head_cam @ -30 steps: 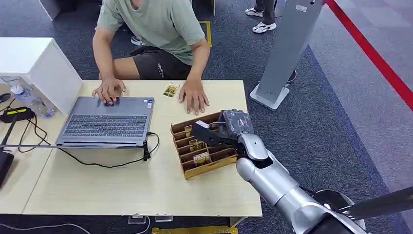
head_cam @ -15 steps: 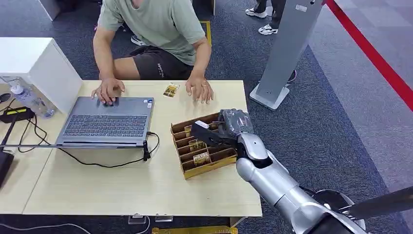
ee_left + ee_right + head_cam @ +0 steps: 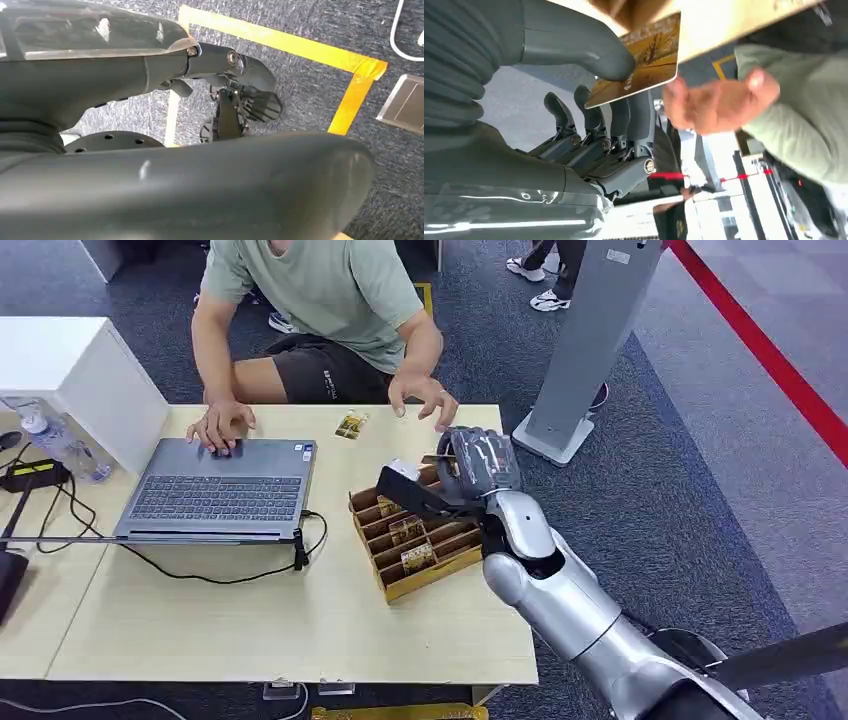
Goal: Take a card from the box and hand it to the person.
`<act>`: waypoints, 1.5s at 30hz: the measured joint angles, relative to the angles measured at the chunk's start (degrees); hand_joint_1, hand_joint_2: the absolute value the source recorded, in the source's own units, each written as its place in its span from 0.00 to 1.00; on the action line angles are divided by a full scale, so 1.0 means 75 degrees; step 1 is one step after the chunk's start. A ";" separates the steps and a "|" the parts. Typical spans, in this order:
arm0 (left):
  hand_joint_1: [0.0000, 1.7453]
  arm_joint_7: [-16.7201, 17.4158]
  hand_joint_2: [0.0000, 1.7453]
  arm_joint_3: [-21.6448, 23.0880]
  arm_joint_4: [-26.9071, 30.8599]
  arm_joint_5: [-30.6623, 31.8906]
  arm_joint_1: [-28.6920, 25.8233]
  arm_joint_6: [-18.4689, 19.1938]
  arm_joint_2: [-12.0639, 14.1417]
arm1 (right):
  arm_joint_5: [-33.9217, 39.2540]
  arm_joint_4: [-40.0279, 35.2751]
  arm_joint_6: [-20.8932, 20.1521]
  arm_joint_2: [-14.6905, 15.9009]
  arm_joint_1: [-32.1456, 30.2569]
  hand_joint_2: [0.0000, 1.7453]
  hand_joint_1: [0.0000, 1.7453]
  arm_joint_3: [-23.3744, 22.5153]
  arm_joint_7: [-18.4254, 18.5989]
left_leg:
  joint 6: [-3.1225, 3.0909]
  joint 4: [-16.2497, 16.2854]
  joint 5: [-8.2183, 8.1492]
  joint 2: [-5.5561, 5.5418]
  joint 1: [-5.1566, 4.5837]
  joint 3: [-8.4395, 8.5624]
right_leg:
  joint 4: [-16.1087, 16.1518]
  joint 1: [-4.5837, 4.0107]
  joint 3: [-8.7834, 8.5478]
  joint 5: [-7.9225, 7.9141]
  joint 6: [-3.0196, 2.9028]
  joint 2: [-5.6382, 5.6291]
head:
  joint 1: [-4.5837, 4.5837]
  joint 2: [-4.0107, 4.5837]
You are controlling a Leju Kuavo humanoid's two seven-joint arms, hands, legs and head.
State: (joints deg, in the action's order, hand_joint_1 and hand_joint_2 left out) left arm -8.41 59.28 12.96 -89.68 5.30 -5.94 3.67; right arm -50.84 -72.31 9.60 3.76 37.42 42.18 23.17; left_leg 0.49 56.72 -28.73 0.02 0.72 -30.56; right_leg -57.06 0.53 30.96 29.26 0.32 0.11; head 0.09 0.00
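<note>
The right hand [image 3: 470, 472] pinches a gold card [image 3: 644, 55] between thumb and fingers, lifted above the box [image 3: 418, 540] on the desk [image 3: 250, 620]; the person's hand [image 3: 425, 400] reaches close, presumably to take it.

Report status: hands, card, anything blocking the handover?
Right hand pinches a card, above the box. Left hand empty. Person's hand reaching in, path clear.
</note>
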 joint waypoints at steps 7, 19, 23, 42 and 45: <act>0.00 0.0000 0.00 -0.0017 0.0000 0.0050 -0.0010 0.0003 -0.0012 | -0.0003 -0.0935 0.0128 0.0253 0.0100 1.00 0.82 -0.0119 0.0154 | 0.0000 0.0000 0.0000 -0.0001 0.0000 -0.0002 | 0.0000 0.0000 0.0001 0.0000 0.0000 -0.0001 | -0.0003 0.0000; 0.00 0.0023 0.00 -0.0017 0.0000 0.0085 0.0027 -0.0032 -0.0058 | -0.0014 -0.0161 0.1300 0.0117 0.0449 1.00 0.82 -0.0082 -0.0699 | 0.0000 -0.0001 0.0000 -0.0003 0.0000 -0.0008 | -0.0003 0.0000 0.0001 0.0000 0.0000 -0.0001 | -0.0006 0.0000; 0.00 0.0023 0.00 -0.0017 0.0000 0.0084 0.0049 -0.0058 -0.0070 | 0.0012 0.0418 0.1469 -0.0102 0.0646 1.00 0.82 -0.0017 -0.0834 | 0.0000 -0.0001 0.0000 -0.0003 0.0000 -0.0008 | -0.0003 0.0000 0.0000 0.0000 0.0000 0.0003 | -0.0003 0.0000; 0.00 0.0128 0.00 -0.0023 0.0000 0.0181 0.0099 -0.0122 -0.0105 | 0.0175 0.2227 0.1617 -0.0813 0.1117 1.00 0.00 0.0198 -0.1006 | 0.0000 -0.0001 0.0000 -0.0002 0.0000 -0.0008 | -0.0002 0.0000 0.0002 0.0000 0.0000 0.0003 | 0.0003 0.0000; 0.00 0.0082 0.00 -0.0029 0.0000 0.0137 0.0084 -0.0079 -0.0108 | 0.0227 0.2300 0.1676 -0.0845 0.1121 1.00 0.00 0.0219 -0.1023 | 0.0000 0.0000 0.0000 -0.0002 0.0000 -0.0007 | -0.0002 0.0000 0.0002 0.0000 0.0000 0.0003 | 0.0000 0.0000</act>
State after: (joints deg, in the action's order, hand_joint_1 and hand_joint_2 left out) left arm -7.80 59.06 12.96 -88.65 5.93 -6.53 2.86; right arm -49.13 -55.06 22.16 -2.58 45.83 43.82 15.50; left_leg 0.49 56.72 -28.72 0.00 0.72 -30.61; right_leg -57.08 0.53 30.97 29.26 0.32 0.13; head 0.09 0.00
